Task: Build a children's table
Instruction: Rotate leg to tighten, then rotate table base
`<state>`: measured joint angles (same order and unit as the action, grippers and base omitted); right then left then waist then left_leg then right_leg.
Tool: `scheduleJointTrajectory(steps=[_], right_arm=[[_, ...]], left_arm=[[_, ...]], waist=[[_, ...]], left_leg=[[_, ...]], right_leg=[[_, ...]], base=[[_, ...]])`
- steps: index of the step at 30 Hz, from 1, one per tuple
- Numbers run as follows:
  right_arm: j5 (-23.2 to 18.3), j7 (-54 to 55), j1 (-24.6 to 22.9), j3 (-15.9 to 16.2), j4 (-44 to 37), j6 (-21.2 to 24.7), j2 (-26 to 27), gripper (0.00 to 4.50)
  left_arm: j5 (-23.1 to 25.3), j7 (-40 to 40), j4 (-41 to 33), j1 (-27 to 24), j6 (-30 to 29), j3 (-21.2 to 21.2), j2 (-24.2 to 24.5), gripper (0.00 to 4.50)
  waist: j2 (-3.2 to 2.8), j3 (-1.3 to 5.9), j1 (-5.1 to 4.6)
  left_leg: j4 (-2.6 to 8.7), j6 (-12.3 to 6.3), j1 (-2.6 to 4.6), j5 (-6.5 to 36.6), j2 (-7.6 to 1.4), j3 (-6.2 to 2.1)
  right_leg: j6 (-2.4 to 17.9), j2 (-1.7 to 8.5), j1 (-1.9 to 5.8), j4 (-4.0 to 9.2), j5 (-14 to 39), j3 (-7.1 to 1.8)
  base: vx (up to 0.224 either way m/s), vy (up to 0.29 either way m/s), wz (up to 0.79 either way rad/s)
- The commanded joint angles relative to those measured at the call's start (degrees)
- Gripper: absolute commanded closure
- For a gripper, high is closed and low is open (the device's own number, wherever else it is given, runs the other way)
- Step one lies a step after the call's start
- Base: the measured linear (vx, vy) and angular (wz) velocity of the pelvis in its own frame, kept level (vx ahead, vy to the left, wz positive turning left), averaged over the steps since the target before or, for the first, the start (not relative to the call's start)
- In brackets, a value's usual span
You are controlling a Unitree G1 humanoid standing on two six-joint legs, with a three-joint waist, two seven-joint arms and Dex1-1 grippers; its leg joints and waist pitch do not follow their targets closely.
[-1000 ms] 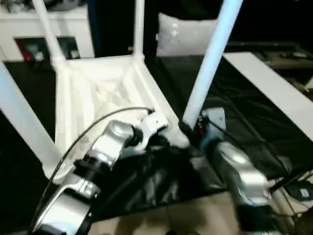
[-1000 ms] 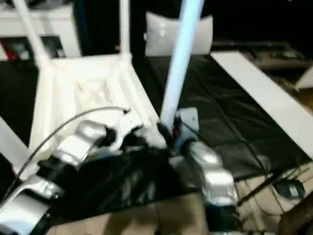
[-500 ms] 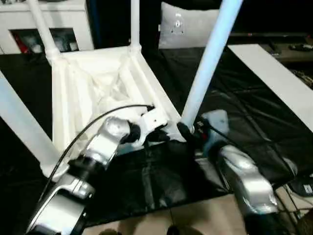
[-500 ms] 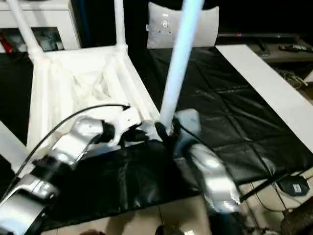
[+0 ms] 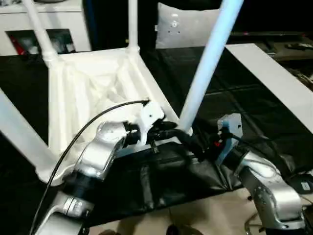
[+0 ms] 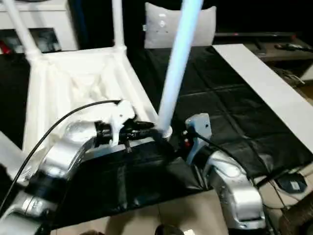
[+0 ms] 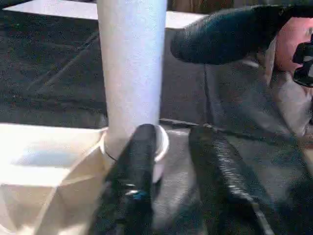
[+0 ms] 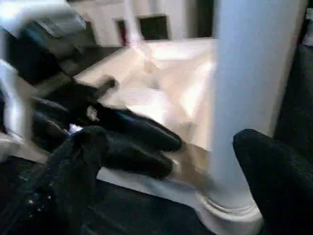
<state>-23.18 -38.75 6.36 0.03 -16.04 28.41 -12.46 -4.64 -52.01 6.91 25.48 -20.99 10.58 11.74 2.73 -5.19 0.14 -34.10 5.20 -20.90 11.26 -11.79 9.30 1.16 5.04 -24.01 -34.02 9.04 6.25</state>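
left tool (image 7: 171,161): fingers slightly apart, clamping nothing, just beside the near leg's (image 5: 208,58) foot | right tool (image 8: 166,161): spread wide, leg standing between its fingers | table top (image 5: 98,88): upside down on black sheet (image 5: 234,93), beyond both tools

One table top (image 5: 93,83), four legs (image 5: 208,61), one cushion (image 5: 183,27), one board (image 5: 274,81)

A black creased sheet (image 5: 234,93) covers the work surface. At its far edge a white-grey cushion (image 5: 188,27) stands upright, and a flat white board (image 5: 274,73) lies along the sheet's right side. A white cabinet (image 5: 44,22) stands at the far left; beige floor (image 5: 195,218) shows nearest, with dark cables (image 6: 274,178) at the right.
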Motion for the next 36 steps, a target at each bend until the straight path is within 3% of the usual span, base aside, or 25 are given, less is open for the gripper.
scheduleJointTrajectory(steps=[1,3,4,6,7,9,11,13,15,16,18,19,22,23,26,28,30,36], right_arm=[[-3.63,-1.33,0.85,-0.68,-2.69,2.26,-0.42,0.00],[-4.26,-1.69,1.64,-0.46,-2.72,2.62,-0.37,0.00],[-4.44,-1.60,3.15,-0.17,-1.91,2.66,-0.03,0.00],[-4.12,-1.36,4.09,-0.04,-0.96,2.33,0.23,0.00],[-2.88,-0.84,5.74,0.25,1.06,1.05,0.73,0.00],[-2.61,-0.68,6.44,0.30,1.93,0.69,0.91,0.00],[-0.86,0.77,8.93,0.40,5.53,-1.36,1.15,0.00],[1.06,3.43,10.81,-0.21,8.60,-2.98,1.29,0.00],[2.07,5.33,11.83,-1.01,10.43,-3.66,1.34,0.00],[4.42,8.59,13.47,-2.61,13.89,-5.91,0.96,0.00],[5.55,10.19,14.41,-3.78,16.04,-7.33,0.53,0.00],[5.70,10.59,14.70,-4.16,16.72,-7.69,0.36,0.00],[6.91,13.97,16.74,-6.76,20.95,-10.16,-0.86,0.00],[7.28,14.77,17.40,-7.52,22.78,-11.13,-1.56,0.00],[8.04,15.61,17.54,-7.96,24.49,-11.82,-2.52,0.00],[8.49,15.39,17.18,-7.54,25.17,-12.02,-3.06,0.00],[8.76,14.26,16.25,-6.71,24.75,-11.21,-3.27,0.00],[8.28,10.24,11.26,-1.25,21.04,-7.72,-3.59,0.00]], left_arm=[[-2.11,1.62,-6.70,-2.87,-3.59,-1.25,0.99,3.06],[-3.17,1.62,-10.14,-5.17,-5.09,-1.61,1.59,2.76],[-4.63,1.48,-15.45,-8.92,-7.41,-1.88,2.61,2.68],[-5.35,1.29,-18.16,-11.04,-8.64,-2.09,3.14,2.67],[-6.71,0.55,-22.46,-14.79,-10.40,-2.62,4.37,2.59],[-7.40,0.20,-24.46,-16.58,-11.23,-2.94,5.18,2.31],[-10.49,-0.86,-30.32,-22.02,-14.17,-4.70,8.05,2.25],[-12.85,-2.27,-33.80,-25.69,-16.14,-6.38,10.90,2.14],[-14.11,-2.95,-35.65,-27.70,-17.37,-7.63,12.60,1.97],[-16.00,-4.38,-38.13,-31.22,-19.02,-10.62,15.25,1.84],[-17.20,-5.49,-39.51,-33.54,-19.97,-12.93,16.94,1.67],[-17.65,-5.74,-40.02,-34.29,-20.33,-13.65,17.57,1.67],[-20.03,-7.89,-41.87,-38.93,-21.99,-18.81,21.69,1.39],[-21.04,-8.76,-42.32,-40.85,-22.70,-21.34,23.63,1.37],[-21.50,-9.77,-42.22,-42.77,-23.84,-24.58,25.86,1.14],[-21.78,-10.11,-41.51,-44.02,-24.01,-27.37,27.70,0.92],[-21.03,-10.13,-39.82,-44.44,-23.10,-30.01,29.00,0.92],[-22.23,-7.91,-34.20,-39.03,-21.59,-32.75,30.84,0.82]], waist=[[0.09,3.11,0.16],[-0.04,3.00,0.08],[0.15,2.89,-0.04],[0.03,2.76,-0.19],[-0.13,2.76,-0.29],[-0.07,2.60,-0.30],[0.34,2.58,-0.26],[0.08,2.26,-0.54],[0.09,2.20,-0.74],[0.21,2.14,-0.74],[0.02,1.94,-0.86],[-0.05,1.94,-0.67],[0.02,1.94,-0.65],[0.00,2.06,-0.55],[0.11,2.11,-0.44],[0.05,2.19,-0.44],[0.37,2.33,-0.50],[0.73,2.38,-0.60]], left_leg=[[4.54,-3.67,-0.38,13.02,-1.52,-0.24],[4.48,-3.40,-0.12,13.40,-1.43,-0.12],[4.65,-3.14,-0.32,13.76,-1.48,-0.23],[4.80,-2.80,-0.39,13.94,-1.53,-0.33],[4.74,-2.38,-0.08,14.56,-1.52,-0.29],[4.84,-2.18,-0.15,14.67,-1.42,-0.18],[4.92,-1.85,0.01,14.93,-1.53,-0.21],[5.23,-1.45,-0.26,15.45,-1.38,-0.27],[5.12,-0.82,0.09,16.43,-1.34,-0.28],[5.10,-0.46,0.34,17.19,-1.29,-0.18],[5.15,-0.01,0.47,18.03,-1.15,-0.14],[5.05,0.10,1.21,18.48,-1.22,0.08],[5.40,0.20,0.60,18.40,-1.22,-0.03],[5.20,0.21,0.95,18.00,-1.20,0.17],[5.12,-0.04,1.07,16.84,-1.24,0.47],[5.15,-0.12,0.70,15.65,-1.19,0.46],[5.07,-0.55,0.42,14.68,-1.11,0.46],[5.04,-1.37,0.36,14.29,-1.07,0.37]], right_leg=[[5.86,3.28,3.27,5.38,26.74,-3.24],[5.55,3.00,2.77,5.55,27.33,-3.28],[5.42,3.03,2.88,5.54,27.87,-3.23],[5.58,2.99,2.81,5.51,28.06,-3.26],[5.62,2.91,2.50,5.49,28.29,-3.36],[5.33,2.77,2.37,5.64,28.43,-3.46],[5.33,2.73,2.25,5.42,27.99,-3.67],[5.35,2.57,2.26,5.41,28.86,-3.70],[4.99,2.38,1.94,5.33,29.20,-3.81],[4.82,2.34,1.70,5.51,29.72,-3.89],[4.59,2.11,1.58,5.53,29.73,-3.94],[4.42,1.92,1.15,5.73,28.71,-4.09],[4.87,1.76,1.77,5.00,26.31,-4.12],[4.94,1.68,1.50,4.98,25.12,-4.24],[5.48,1.50,1.47,4.69,22.64,-4.41],[6.09,1.49,1.85,4.26,20.90,-4.61],[6.25,1.52,2.15,4.07,19.91,-4.68],[5.49,1.64,2.26,4.36,23.02,-4.89]], base=[[0.000,0.000,0.00],[0.000,0.000,0.00],[0.000,0.000,0.00],[0.000,0.000,0.00],[0.000,0.000,0.00],[0.000,0.000,0.00],[0.000,0.000,0.00],[0.000,0.000,0.00],[0.000,0.000,0.00],[0.000,0.000,0.00],[0.000,0.000,0.00],[0.000,0.000,0.00],[0.000,0.000,0.00],[0.000,0.000,0.00],[0.000,0.000,0.00],[0.000,0.000,0.00],[0.000,0.000,0.00],[0.000,0.000,0.00]])
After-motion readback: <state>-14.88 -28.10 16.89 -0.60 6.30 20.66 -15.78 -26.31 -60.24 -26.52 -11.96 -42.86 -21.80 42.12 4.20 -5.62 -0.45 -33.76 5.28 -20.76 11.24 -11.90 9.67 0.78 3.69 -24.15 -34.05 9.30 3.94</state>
